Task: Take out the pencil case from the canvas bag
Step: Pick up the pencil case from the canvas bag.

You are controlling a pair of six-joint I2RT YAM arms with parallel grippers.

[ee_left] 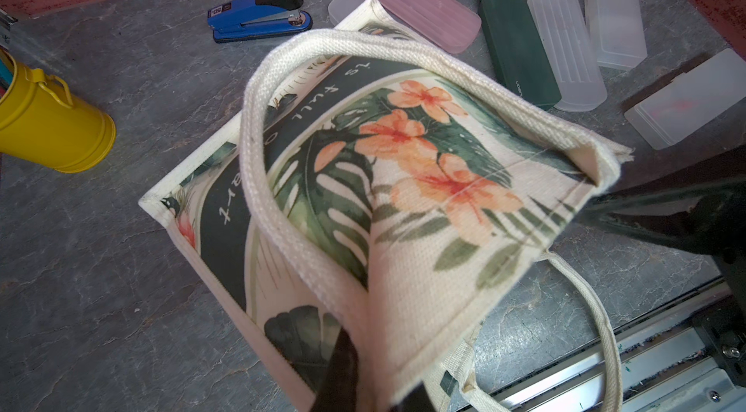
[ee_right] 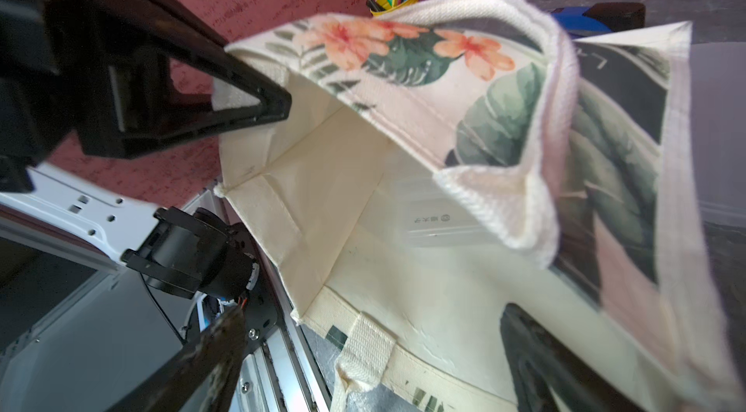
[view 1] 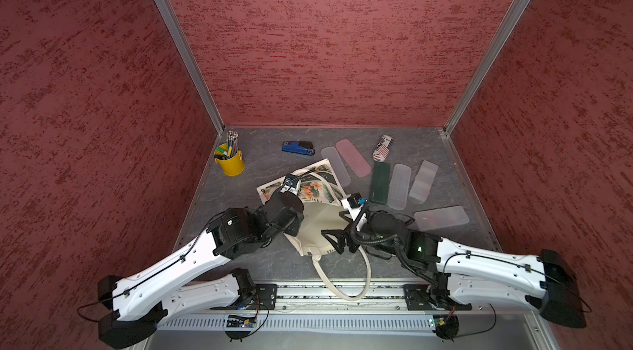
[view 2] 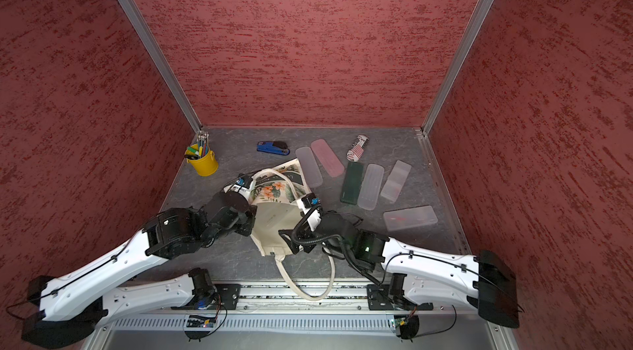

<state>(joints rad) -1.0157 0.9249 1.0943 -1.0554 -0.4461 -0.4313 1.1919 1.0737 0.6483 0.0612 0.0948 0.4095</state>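
Clamping canvas bag (ee_left: 403, 188) rim, left pincer (ee_left: 373, 390); right pincer (ee_right: 375, 349) spread.

Canvas bag (view 1: 317, 225): cream, boxy, printed with tropical leaves and orange flowers, with a dark green band (ee_left: 226, 208) bearing white lettering. It lies on its side, mouth gaping toward the near edge, upper wall raised off the lower one, plain cream lining showing. Upper handle (ee_left: 258, 188) flopped back over the printed face; near handle (view 1: 347, 298) trails out in a loop. Pencil case (ee_right: 438, 220): frosted translucent, small printed label, lying flat inside the bag on its lower wall, partly hidden behind the rim.
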